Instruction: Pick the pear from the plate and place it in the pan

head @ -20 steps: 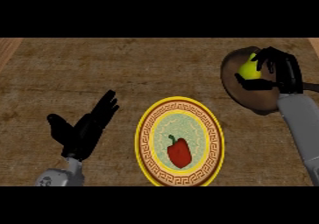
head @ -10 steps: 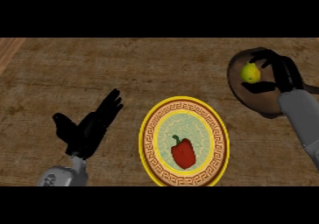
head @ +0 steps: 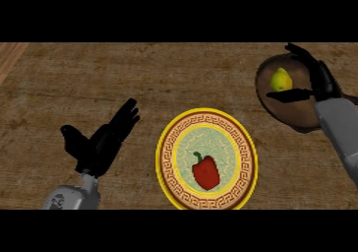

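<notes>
- The tabletop is brown with a coarse, grainy wood-like texture, and a paler plank strip runs along its 10 o'clock corner.
- A round plate lies a little below the middle of the view. It has a bright yellow rim, a brown band with an angular key pattern, and a pale, mottled green centre.
- On the plate, toward its 6 o'clock side, lies a glossy red bell pepper with a short dark green stem pointing to 11 o'clock.
- The pan sits at 2 o'clock from the plate and apart from it. It is a dark brown, rounded bowl shape with a smooth inner surface.
- The pear is small, yellow and tapered toward its top. It rests inside the pan in the upper half.
- The right robot hand is matte black on a grey forearm and hangs over the pan. Its fingers are spread and arch past the pear at 1 o'clock, with the thumb stretched out below the fruit, so the hand is not closed on it.
- The left robot hand rests at 9 o'clock from the plate with its fingers straight and splayed, pointing to 1 o'clock.
</notes>
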Robot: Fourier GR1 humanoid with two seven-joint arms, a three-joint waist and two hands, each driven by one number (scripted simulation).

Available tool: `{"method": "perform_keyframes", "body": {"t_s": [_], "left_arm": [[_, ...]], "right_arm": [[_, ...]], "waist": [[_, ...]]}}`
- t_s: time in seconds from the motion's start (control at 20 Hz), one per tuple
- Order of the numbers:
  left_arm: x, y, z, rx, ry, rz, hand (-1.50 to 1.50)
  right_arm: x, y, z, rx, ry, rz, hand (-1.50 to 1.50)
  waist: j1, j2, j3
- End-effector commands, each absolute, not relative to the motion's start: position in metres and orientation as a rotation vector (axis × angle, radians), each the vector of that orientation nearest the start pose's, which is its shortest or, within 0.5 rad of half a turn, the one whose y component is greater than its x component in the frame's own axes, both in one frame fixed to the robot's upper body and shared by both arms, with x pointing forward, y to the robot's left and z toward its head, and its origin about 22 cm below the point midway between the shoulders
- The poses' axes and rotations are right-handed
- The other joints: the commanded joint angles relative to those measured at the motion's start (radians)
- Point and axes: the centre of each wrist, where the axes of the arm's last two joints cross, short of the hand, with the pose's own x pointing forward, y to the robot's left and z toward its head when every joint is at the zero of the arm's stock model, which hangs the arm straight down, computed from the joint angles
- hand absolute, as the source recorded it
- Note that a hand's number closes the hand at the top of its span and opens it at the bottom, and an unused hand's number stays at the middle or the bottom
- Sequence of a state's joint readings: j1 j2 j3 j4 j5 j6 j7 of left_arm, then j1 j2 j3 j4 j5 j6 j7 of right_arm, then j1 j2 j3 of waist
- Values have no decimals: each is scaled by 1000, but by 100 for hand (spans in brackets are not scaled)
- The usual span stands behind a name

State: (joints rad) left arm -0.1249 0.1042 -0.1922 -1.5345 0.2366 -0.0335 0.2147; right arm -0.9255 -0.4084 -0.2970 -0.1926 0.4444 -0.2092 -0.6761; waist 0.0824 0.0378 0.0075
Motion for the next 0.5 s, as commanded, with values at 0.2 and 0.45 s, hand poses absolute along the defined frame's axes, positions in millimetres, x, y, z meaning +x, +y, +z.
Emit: {"method": "perform_keyframes", "body": {"t_s": [0.2,0.45], "left_arm": [[268,194,27,-282,-1379,-140,0],[262,199,18,-303,-1387,-147,0]], "right_arm": [[406,-369,40,-306,-1720,259,-150],[383,-428,57,-194,-1707,308,-150]], "waist": [[-11,-6,-2],[-5,1,0]]}}
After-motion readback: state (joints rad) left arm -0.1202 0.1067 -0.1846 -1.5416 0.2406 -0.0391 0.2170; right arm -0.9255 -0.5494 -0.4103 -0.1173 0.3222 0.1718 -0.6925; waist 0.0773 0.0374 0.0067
